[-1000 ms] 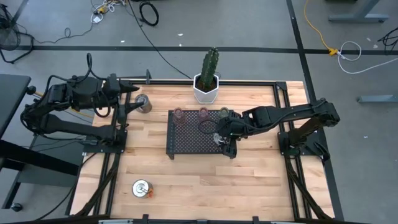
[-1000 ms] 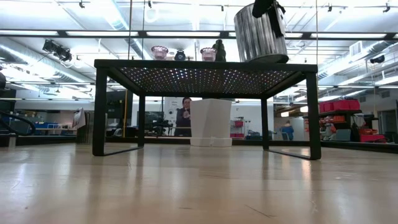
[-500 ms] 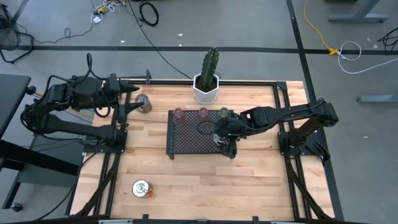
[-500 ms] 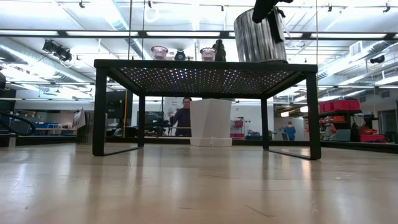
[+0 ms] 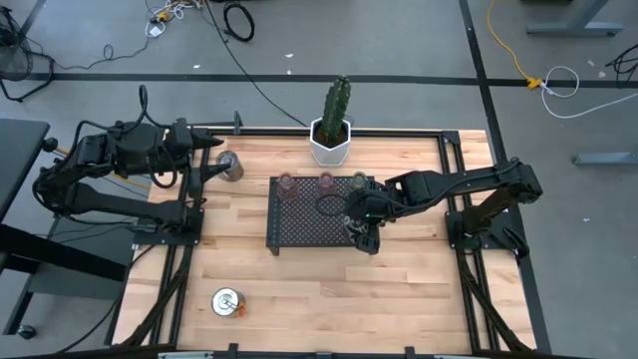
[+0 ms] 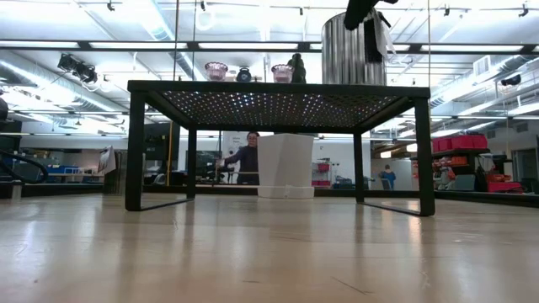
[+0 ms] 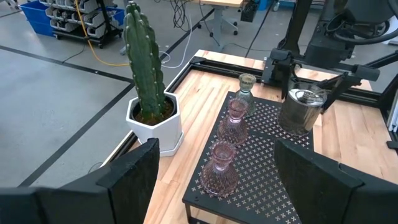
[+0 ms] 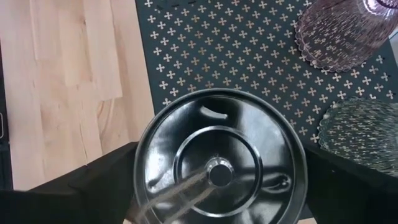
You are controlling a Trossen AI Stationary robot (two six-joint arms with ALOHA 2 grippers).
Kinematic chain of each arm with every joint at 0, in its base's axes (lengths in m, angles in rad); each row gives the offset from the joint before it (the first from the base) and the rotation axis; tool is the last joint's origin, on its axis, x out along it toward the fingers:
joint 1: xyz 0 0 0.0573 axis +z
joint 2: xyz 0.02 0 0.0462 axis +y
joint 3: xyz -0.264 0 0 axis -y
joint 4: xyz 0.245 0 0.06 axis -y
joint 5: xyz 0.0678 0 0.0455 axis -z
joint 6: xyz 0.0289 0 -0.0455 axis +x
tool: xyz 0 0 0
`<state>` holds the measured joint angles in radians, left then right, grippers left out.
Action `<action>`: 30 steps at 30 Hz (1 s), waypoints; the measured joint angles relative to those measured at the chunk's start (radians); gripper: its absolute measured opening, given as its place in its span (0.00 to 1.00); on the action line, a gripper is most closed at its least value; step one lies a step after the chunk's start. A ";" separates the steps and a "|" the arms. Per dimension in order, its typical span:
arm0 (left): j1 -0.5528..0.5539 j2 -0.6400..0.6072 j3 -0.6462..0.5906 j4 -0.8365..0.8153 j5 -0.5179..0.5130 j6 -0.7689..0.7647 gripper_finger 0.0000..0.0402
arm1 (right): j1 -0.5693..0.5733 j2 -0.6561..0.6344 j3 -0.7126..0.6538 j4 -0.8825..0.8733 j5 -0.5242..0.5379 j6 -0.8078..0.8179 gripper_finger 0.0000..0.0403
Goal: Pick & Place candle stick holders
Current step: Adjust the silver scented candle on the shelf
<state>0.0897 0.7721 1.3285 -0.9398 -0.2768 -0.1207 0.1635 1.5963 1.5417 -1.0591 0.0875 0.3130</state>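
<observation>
A ribbed silver holder (image 6: 352, 49) stands upright on the black mesh tray (image 5: 299, 224), at its near right corner. My right gripper (image 5: 361, 221) hangs open above it, one finger on either side of its round top (image 8: 249, 137). Three tinted glass holders (image 7: 219, 168) (image 7: 236, 121) (image 7: 247, 87) stand in a row along the tray's far edge. A second silver holder (image 5: 230, 166) sits on the table at the far left, just in front of my open left gripper (image 5: 204, 150). A third silver holder (image 5: 228, 302) sits near the front left. My right gripper's fingers (image 8: 106, 186) come from above, slanting down, and flank the rim of the silver holder (image 8: 146, 143). The holder rests upright with its base on the tray. I cannot tell whether the fingers touch its wall.
A white hexagonal pot with a cactus (image 5: 330, 140) stands beyond the tray's far edge. Bare wood lies in front of the tray and to its right. A person shows in the room behind the table in the low view.
The silver holder under my right gripper was tilted, with one side of its base above the tray. It has tipped upright and now stands flat on the tray's near right corner. My right gripper has stayed above it.
</observation>
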 joint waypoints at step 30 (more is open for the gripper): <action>0.000 0.000 0.000 0.001 0.000 0.000 0.79 | -0.003 -0.087 0.002 -0.003 0.034 -0.001 0.99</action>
<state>0.0897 0.7723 1.3284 -0.9390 -0.2768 -0.1207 0.1600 1.5095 1.5433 -1.0624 0.1219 0.3122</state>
